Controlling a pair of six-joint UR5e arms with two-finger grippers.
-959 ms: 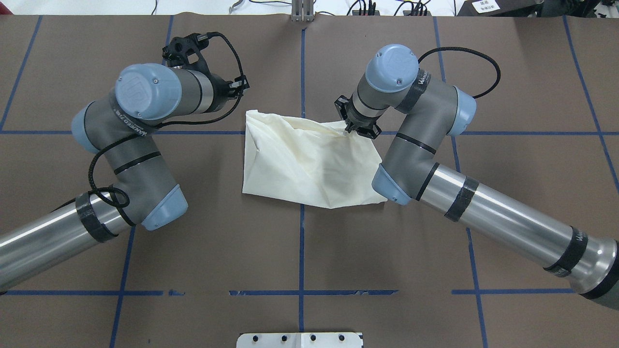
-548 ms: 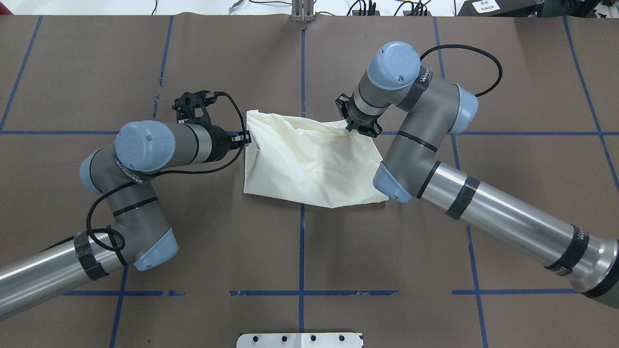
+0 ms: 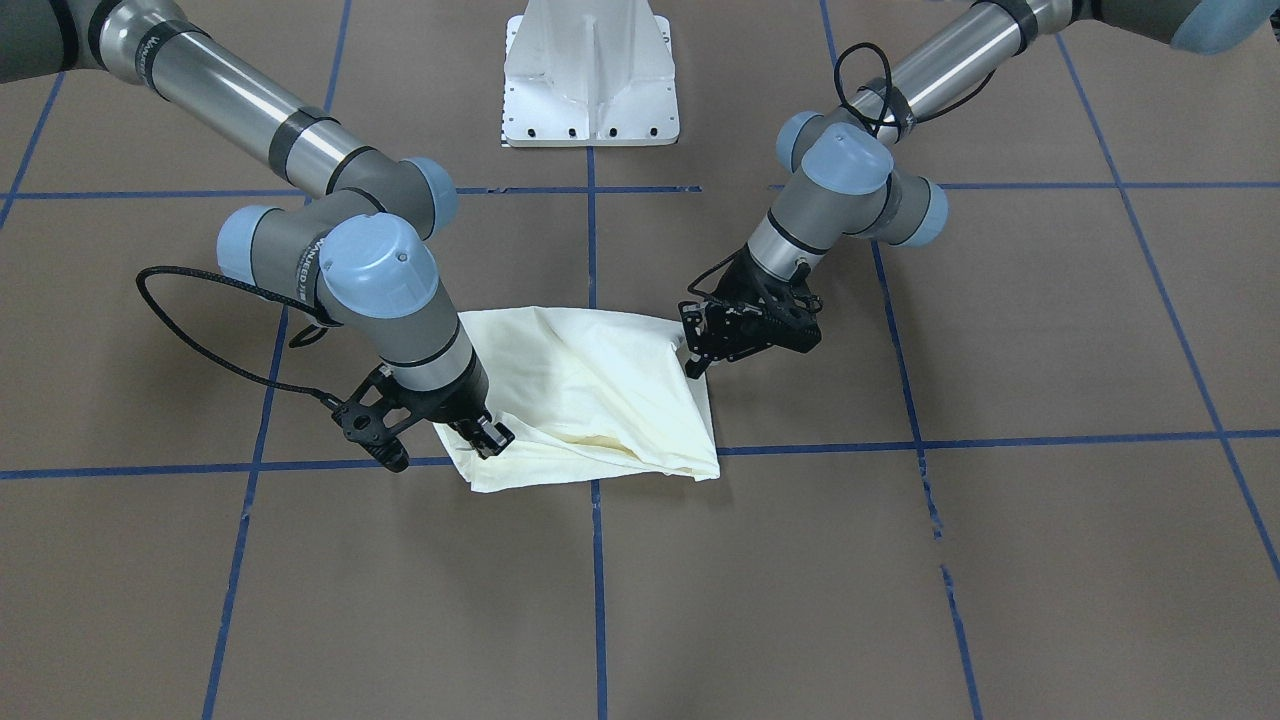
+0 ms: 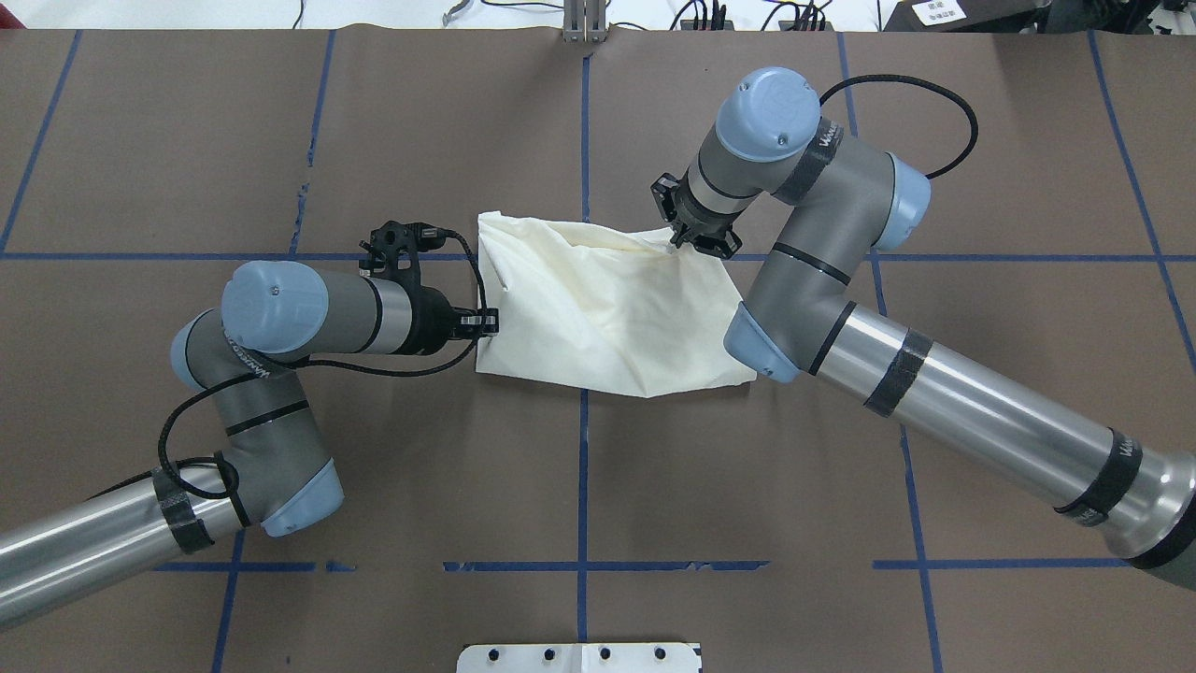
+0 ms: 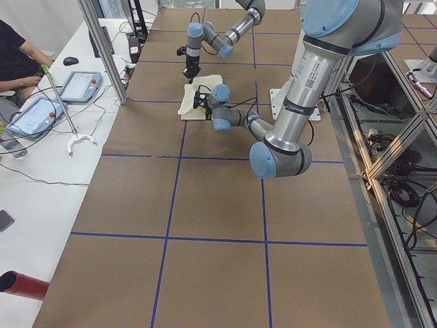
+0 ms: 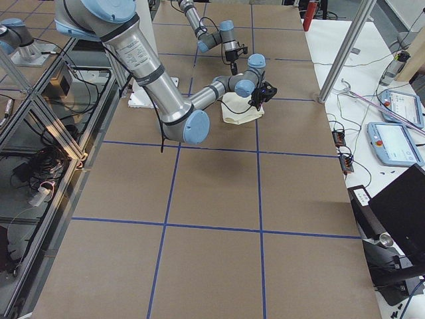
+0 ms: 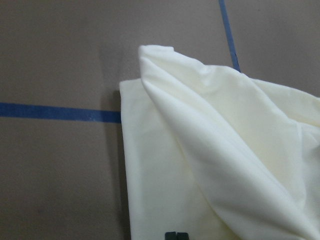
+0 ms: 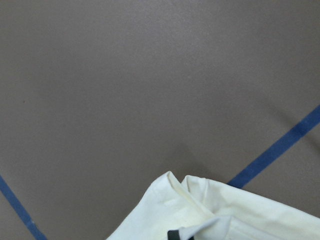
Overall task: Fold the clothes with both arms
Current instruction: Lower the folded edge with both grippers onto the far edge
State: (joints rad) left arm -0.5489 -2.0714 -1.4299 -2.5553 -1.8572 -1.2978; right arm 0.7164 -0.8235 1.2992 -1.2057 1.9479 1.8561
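In the overhead view the shirt (image 4: 607,308) lay at the centre of the frame, on the brown table (image 4: 841,467), across the middle blue tape line (image 4: 583,449). Its long axis ran approx. left to right, a bit lower toward the right.

The left gripper (image 4: 486,324) was at the left edge of the shirt, near its lower-left corner. It pointed to the right, so the whole cloth lay to the right of it. Its tips touched the edge or were just beside it. If they were closed on the fabric, I cannot tell; the left wrist view showed only a dark tip over the cloth.

The right gripper (image 4: 685,241) was at the opposite end, at the upper-right corner, and it was clamped on that corner, with the fabric drawn up into a small peak at its tips.

So each arm was nearest to its own end, diagonal to the other. I think the next fold depends on the left grip, so pls check it first.

The shirt showed only plain cream, no print visible. It was already a thick bundle w/ soft diagonal wrinkles and one loose flap on top.
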